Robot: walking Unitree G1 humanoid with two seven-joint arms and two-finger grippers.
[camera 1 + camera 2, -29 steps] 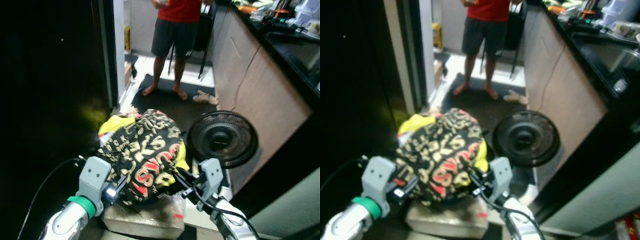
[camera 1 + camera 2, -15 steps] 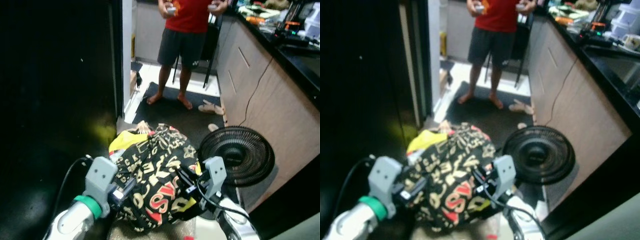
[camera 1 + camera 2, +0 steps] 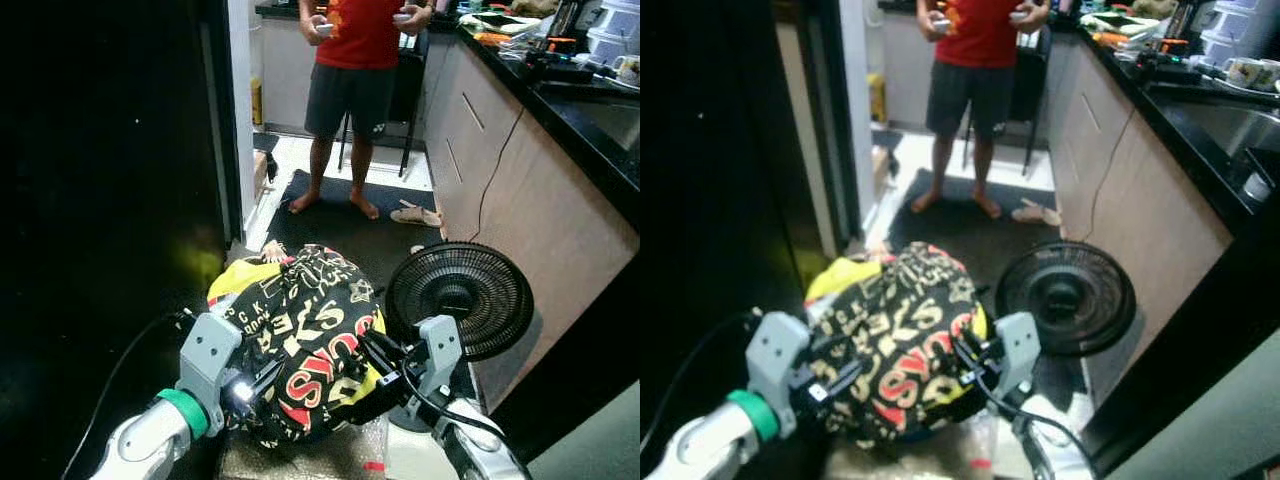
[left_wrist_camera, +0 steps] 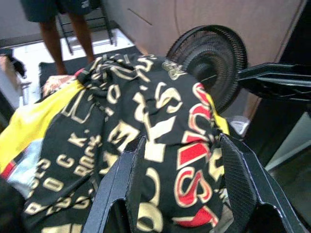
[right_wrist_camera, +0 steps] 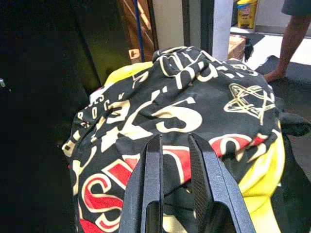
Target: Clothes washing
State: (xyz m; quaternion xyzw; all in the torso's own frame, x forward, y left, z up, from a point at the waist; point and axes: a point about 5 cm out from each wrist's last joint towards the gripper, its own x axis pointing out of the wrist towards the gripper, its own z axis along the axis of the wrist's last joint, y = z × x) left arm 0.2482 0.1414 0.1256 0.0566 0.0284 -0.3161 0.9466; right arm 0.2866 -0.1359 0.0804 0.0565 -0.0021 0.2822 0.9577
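Currently bundled black-and-yellow lettered clothes (image 3: 300, 350) squeezed between left gripper (image 4: 182, 187), fingers spread wide, and right gripper (image 5: 176, 182), fingers nearly together. Risk: bundle slipping onto black round floor fan (image 3: 460, 298).

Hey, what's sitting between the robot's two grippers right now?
The bundle of clothes, black printed fabric with yellow underneath, sits between the left gripper and right gripper, as the left eye view shows.

The bundle of clothes (image 3: 300, 345) is filling the space between my left gripper (image 3: 262, 378) and right gripper (image 3: 372, 352). Just right of it a floor fan (image 3: 459, 300) is blocking the way, with the cabinet front (image 3: 520, 190) behind. On the left a dark wall (image 3: 100, 200) is closing in. Farther ahead a person (image 3: 355, 70) is standing on the mat (image 3: 345, 215); the mat between them and the bundle is lying open.
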